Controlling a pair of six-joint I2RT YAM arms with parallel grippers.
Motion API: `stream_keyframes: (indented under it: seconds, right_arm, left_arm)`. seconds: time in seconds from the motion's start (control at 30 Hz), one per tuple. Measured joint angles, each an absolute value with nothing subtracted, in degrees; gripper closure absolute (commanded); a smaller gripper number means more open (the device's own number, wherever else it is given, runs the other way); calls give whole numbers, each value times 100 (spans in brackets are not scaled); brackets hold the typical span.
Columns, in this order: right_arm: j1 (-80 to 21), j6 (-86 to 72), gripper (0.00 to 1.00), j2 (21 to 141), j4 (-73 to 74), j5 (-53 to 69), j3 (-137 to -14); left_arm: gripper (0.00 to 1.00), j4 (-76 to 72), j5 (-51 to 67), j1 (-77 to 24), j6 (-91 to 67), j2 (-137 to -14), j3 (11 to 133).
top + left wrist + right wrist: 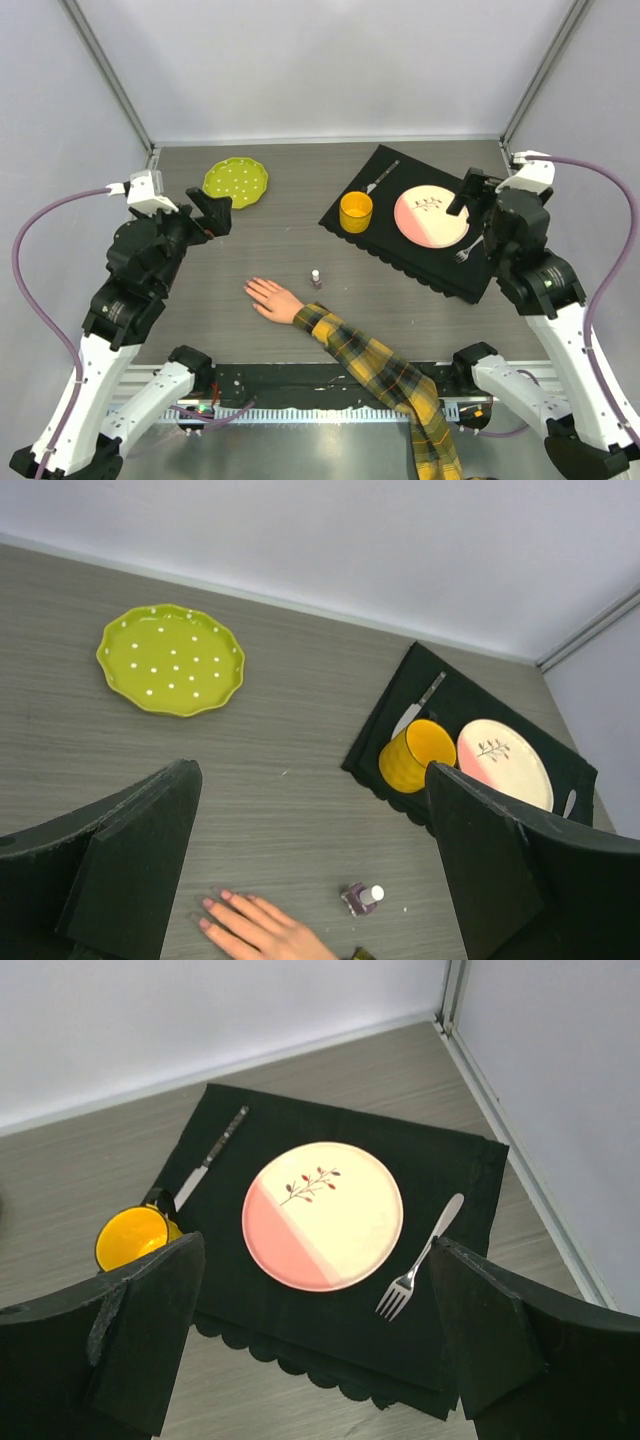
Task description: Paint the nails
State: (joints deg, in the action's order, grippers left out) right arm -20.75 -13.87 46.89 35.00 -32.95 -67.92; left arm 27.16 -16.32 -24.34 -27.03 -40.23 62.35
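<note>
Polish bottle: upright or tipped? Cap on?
Upright, capped. The polish bottle stands on the table beside the mannequin hand, apart from it, white cap on top.

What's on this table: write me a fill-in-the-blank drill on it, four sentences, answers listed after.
1. The dotted plate lying off the placemat is ____ in colour.
2. On the placemat, the ____ lies right of the pink-and-cream plate.
3. A small nail polish ____ stands beside the mannequin hand.
4. The left gripper and the right gripper both have their jaws ____.
Missing words: green; fork; bottle; open.
</note>
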Motion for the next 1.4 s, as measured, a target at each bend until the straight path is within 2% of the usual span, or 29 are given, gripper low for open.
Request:
stream_keyframes:
  seconds: [0.3,0.5,0.77,0.97,1.17,1.2,1.27,1.4]
  right_arm:
    - [-2075,-1511,1,4698,3256,-2766,-6034]
    - [-2182,-1555,0,5498,3035,-2250,-6005]
    - [-3872,-1625,1,6580,2731,-2244,-5752]
    - [-4587,-1612,4,7290,2460,-2261,-5774]
    - [-4727,-1612,16,7789,2108,-2003,-5841]
    - [-4727,-1625,23,7832,2043,-1949,-5841]
    - [-4727,-1649,29,7918,1931,-1852,-5857]
    - [-4727,-1653,32,8156,1706,-1625,-5874]
  left_arm:
    - [0,2963,-1378,-2434,-2652,-4066,5887]
    - [0,3072,-1212,-2434,-2609,-4198,5747]
    - [0,3079,-1087,-2434,-2502,-4412,5607]
    - [0,3118,-1046,-2434,-2497,-4440,5577]
    - [0,3118,-1020,-2434,-2486,-4421,5522]
    - [0,3116,-993,-2434,-2486,-4410,5492]
    - [0,3118,-930,-2434,-2486,-4405,5454]
    - [1,3116,-801,-2434,-2488,-4495,5450]
